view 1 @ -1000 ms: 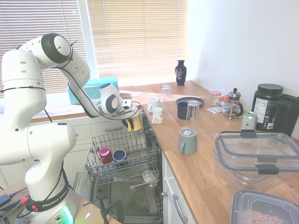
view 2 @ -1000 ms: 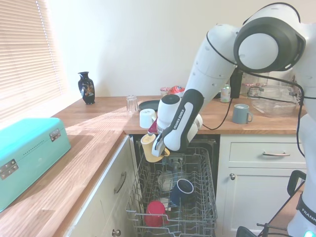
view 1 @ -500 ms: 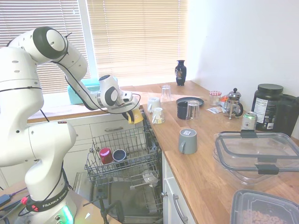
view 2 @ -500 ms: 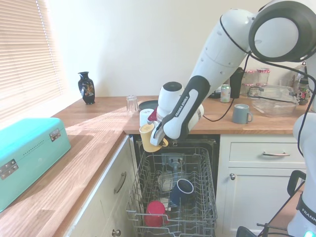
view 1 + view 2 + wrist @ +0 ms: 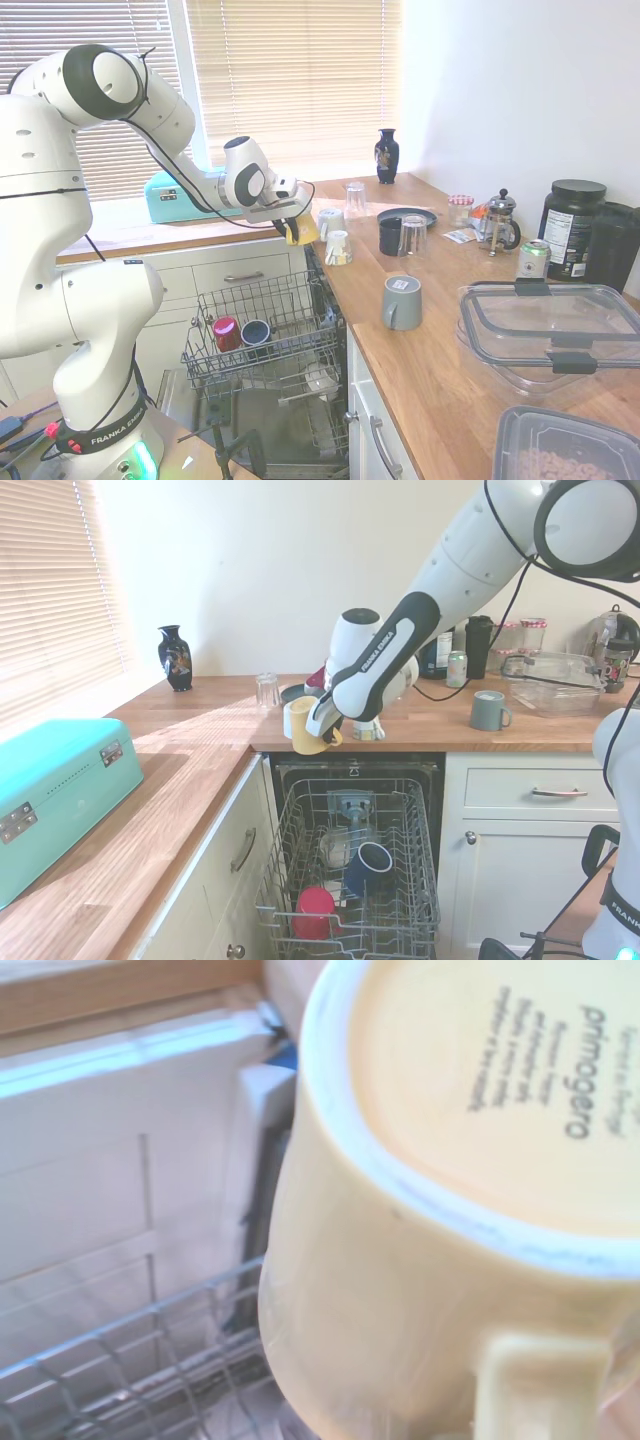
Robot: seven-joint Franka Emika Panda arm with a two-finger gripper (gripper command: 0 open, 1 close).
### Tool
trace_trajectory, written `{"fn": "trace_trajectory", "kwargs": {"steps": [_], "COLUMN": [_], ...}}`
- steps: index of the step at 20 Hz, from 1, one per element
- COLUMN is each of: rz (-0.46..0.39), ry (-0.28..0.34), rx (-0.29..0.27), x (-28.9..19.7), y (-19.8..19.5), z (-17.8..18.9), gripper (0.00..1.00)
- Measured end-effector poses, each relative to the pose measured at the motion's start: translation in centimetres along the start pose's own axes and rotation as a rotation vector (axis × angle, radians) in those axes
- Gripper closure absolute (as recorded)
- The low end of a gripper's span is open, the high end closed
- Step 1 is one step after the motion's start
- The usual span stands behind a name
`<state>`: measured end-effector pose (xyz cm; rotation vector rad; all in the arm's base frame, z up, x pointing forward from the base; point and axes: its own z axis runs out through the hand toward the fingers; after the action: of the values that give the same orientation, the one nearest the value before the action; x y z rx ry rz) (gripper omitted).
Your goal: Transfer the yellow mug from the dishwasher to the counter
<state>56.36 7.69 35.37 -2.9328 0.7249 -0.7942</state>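
Mustard-yellow glossy ceramic mug (image 5: pixel 299 229) gripped in my fingers (image 5: pixel 322 732), clenched on it; it hangs in the air, clear of the grey wire rack (image 5: pixel 352 880) of the open dishwasher (image 5: pixel 262 365), at about the level of the light-brown wooden surface (image 5: pixel 430 330) and right by its corner edge. In the wrist view the mug (image 5: pixel 450 1210) fills most of the picture, base turned to the camera with print on it, handle showing low down, so I judge it is carried tilted or near inverted. Step in hand, as I read it: the carry from rack to surface; lift done, placing not yet done. Just beyond the mug on the surface stand a white mug (image 5: pixel 329 222) and a smaller white cup (image 5: pixel 339 247), with a clear glass (image 5: pixel 355 198) and a dark plate (image 5: pixel 406 216) further back. A grey mug (image 5: pixel 402 302) stands well apart. A red cup (image 5: pixel 317 913) and a dark blue cup (image 5: pixel 368 868) lie below in the rack. Next move calls for crossing over the edge, keeping the mug upside down, and picking a bare spot that avoids knocking the white mug.
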Motion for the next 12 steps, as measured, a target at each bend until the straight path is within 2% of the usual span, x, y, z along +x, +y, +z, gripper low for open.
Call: {"fn": "trace_trajectory", "kwargs": {"steps": [12], "rz": [0.076], "ry": [-0.009], "rx": [-0.046], "x": [2.3], "y": [4.2], "z": [0.6], "gripper": [1.0]}}
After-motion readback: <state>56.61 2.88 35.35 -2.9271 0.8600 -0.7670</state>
